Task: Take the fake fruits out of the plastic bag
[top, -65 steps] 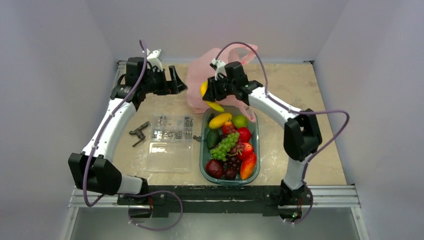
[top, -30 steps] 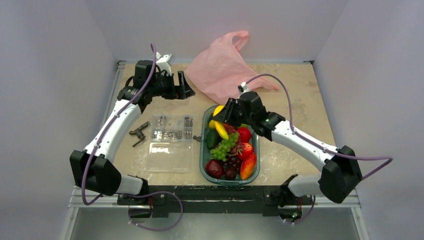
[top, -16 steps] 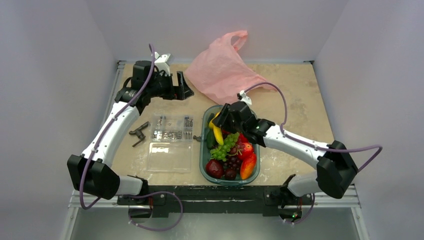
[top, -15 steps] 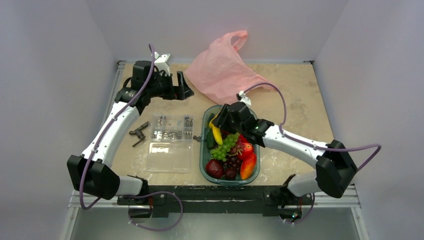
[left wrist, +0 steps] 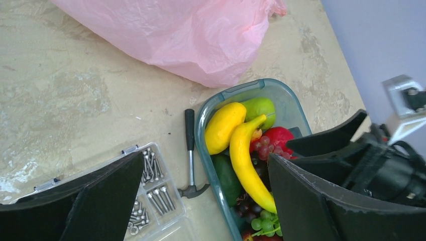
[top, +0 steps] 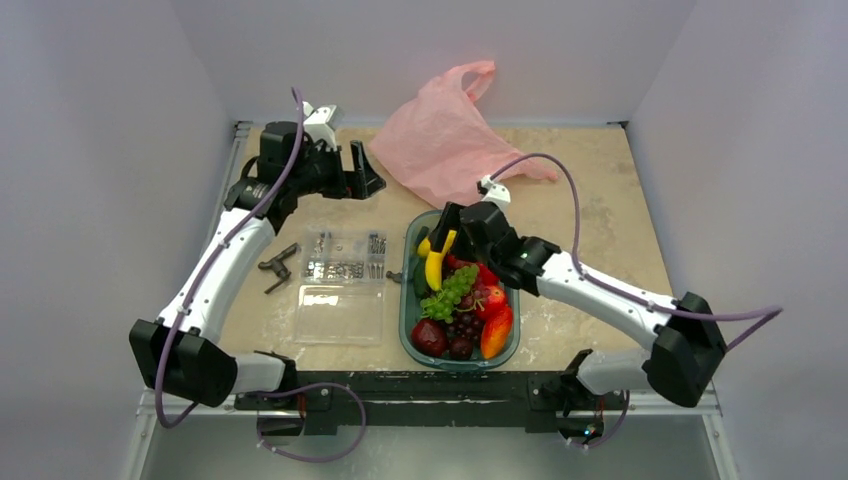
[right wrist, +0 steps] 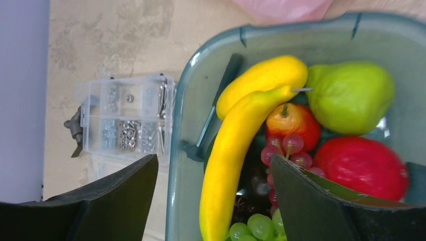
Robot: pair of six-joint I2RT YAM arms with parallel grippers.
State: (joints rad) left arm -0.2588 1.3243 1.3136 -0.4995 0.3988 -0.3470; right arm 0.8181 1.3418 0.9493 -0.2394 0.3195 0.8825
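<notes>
Right gripper [top: 450, 222] hangs over the far end of the tray [right wrist: 176, 150], jaws wide apart, gripping nothing; banana [right wrist: 226, 160] lies loose under it, clear of both fingers. Left gripper [top: 362, 175] also spread, empty, hovering near the far left corner of the tabletop [top: 600, 200], just beside the bag's left edge

Progress: pink bag [top: 440, 140] lies slack and flattened at the far edge, middle, one handle loop up against the back wall. No bulge showing, so it looks emptied, though its inside is hidden. All visible fruit is already in the tray, banana included. Judged nearly done or done; only a check of the bag is left

Containers:
- bag: nothing seen in it
- tray, at the near edge around the middle, far rim near the bag: banana lengthwise on top, yellow oval fruit [right wrist: 261, 80] and green fruit [right wrist: 349, 95] at the far end, red apple [right wrist: 361, 168], green grapes [top: 450, 290] mid-tray, dark grapes [top: 462, 325], mango [top: 497, 330] and plum [top: 428, 337] at the near end
- clear parts box [top: 345, 260], left of the tray, lid open: screws in compartments

Small hammer [left wrist: 190, 150] on the tabletop between box and tray
</notes>
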